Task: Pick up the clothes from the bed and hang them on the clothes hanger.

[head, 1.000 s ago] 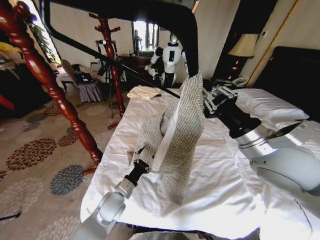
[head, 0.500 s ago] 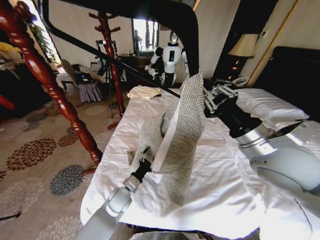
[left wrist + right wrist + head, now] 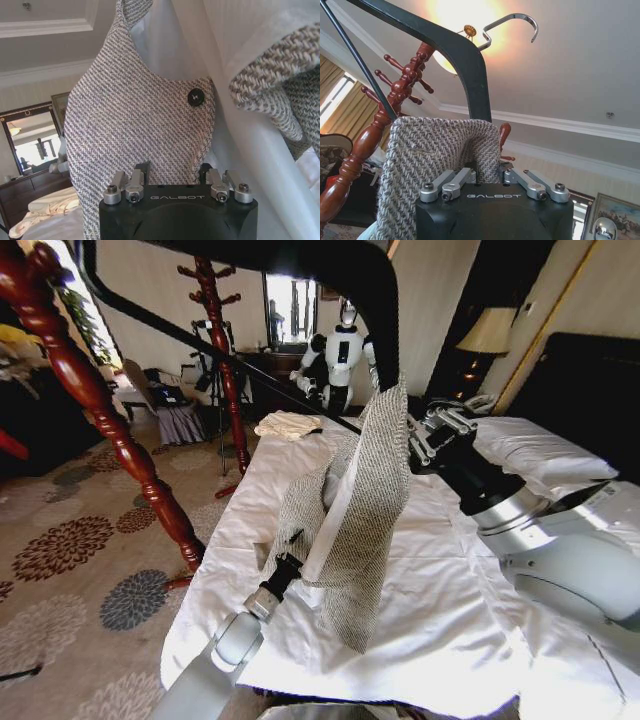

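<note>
White bedding fills the middle and right of the head view, the bed [image 3: 440,630] running back to pillows and a dark headboard at the upper right, with patterned carpet and reddish wooden poles [image 3: 95,405] down the left. Over the last second very little has shifted: the left gripper [image 3: 293,540], low and left of centre, has crept a touch up into the lower folds of the jacket [image 3: 365,510], while the right gripper [image 3: 415,445], right of centre, has held its place. The jacket hangs in mid-frame, clear of the bedding except perhaps at its lowest tip, its top edge drawn up over the downturned end of the black hanger [image 3: 380,310] that sweeps across the top of the frame. In the right wrist view the fingers are pinched narrow on the knit [image 3: 437,150] just below the hanger's arm [image 3: 470,65]. In the left wrist view the fingers reach into the fabric [image 3: 135,125] beneath a dark button [image 3: 195,97], but I cannot tell whether they grip it. To my eye the garment is lifted and one side is already on the hanger's near end, but the other side is not yet on; the small left-arm move looks like support for threading it on. No containers are about; a cream cloth [image 3: 287,424] lies at the bed's far edge, upper centre.
</note>
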`<state>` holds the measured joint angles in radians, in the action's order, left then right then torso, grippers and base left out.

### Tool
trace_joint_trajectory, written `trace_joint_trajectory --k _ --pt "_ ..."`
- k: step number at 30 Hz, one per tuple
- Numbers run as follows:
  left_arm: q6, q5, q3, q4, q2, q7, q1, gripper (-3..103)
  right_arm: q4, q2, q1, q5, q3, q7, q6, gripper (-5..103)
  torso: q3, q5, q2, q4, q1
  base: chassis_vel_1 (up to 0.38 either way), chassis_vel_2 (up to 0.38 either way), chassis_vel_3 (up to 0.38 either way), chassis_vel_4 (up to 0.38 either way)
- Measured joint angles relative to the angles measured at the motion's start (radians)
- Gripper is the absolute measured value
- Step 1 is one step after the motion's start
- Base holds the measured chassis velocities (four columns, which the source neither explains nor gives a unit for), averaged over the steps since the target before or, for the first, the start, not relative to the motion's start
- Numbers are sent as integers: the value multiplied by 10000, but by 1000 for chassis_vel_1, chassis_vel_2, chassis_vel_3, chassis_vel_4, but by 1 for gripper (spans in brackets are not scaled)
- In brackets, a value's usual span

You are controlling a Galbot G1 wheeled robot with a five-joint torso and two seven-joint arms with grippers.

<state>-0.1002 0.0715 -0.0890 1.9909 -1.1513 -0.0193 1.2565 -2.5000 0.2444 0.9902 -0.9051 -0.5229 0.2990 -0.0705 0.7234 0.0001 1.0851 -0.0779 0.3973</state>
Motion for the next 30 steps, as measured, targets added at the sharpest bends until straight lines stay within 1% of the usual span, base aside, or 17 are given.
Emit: trace_joint_trajectory --k 2,3,5,6,8,9,11,12,13,17,18,19,20,21,27,28,30 --pt "-23 -127 -64 82 32 -21 62 39 0 2 29 16 0 -1 0 19 0 0 0 0 0 0 0 0 0" --pt "-23 -127 -64 82 32 -21 62 39 0 2 29 16 0 -1 0 19 0 0 0 0 0 0 0 0 0" --pt "-35 -259 -137 138 45 -28 75 28 0 0 39 19 0 0 0 19 0 0 0 0 0 0 0 0 0" --pt "-40 -305 -164 158 49 -29 74 28 0 -3 40 19 0 0 0 19 0 -1 0 0 0 0 0 0 0" --pt "-45 -558 -277 303 89 -27 76 18 0 -10 47 23 -11 18 30 19 0 -1 0 0 0 0 0 0 0" --pt "-45 -558 -277 303 89 -27 76 18 0 -10 47 23 -11 18 30 19 0 -1 0 0 0 0 0 0 0" --pt "-44 -857 -439 526 185 -21 117 7 0 -11 93 118 -15 186 175 19 0 -1 0 0 0 0 0 0 0" --pt "-35 -977 -522 621 229 -20 134 7 0 -12 114 166 -15 260 247 19 0 -1 0 0 0 0 0 0 0" --pt "0 -1212 -673 782 309 -17 151 3 0 -11 140 232 -8 432 390 19 0 -1 0 0 0 0 0 0 0" --pt "143 -1882 -964 1059 472 -13 158 1 0 -16 155 267 23 730 664 19 0 -1 0 0 0 0 0 0 0" --pt "295 -2749 -1238 1308 612 -33 125 1 1 -23 153 298 47 891 837 19 0 -1 0 1 0 0 0 0 0" --pt "349 -3050 -1348 1393 655 -55 97 1 1 -24 151 320 52 920 876 19 0 -1 0 1 0 0 0 0 0" --pt "511 -3929 -1742 1621 791 -152 -24 1 1 -35 146 438 74 1004 1017 19 0 -2 -1 0 0 0 0 0 0" --pt "511 -3929 -1742 1621 791 -152 -24 1 1 -35 146 438 74 1004 1017 19 0 -2 -1 0 0 0 0 0 0" --pt "1363 -7594 -3556 2067 1723 -134 -1137 1 0 -56 313 1218 282 1037 1289 19 0 -2 0 -1 0 0 0 0 0" --pt "1363 -7594 -3556 2067 1723 -134 -1137 1 0 -56 313 1218 282 1037 1289 19 0 -2 0 -1 0 0 0 0 0" --pt "1567 -8672 -3929 2066 2158 -58 -1589 1 0 -57 392 1485 371 958 1308 19 0 -4 0 0 0 0 0 0 0"
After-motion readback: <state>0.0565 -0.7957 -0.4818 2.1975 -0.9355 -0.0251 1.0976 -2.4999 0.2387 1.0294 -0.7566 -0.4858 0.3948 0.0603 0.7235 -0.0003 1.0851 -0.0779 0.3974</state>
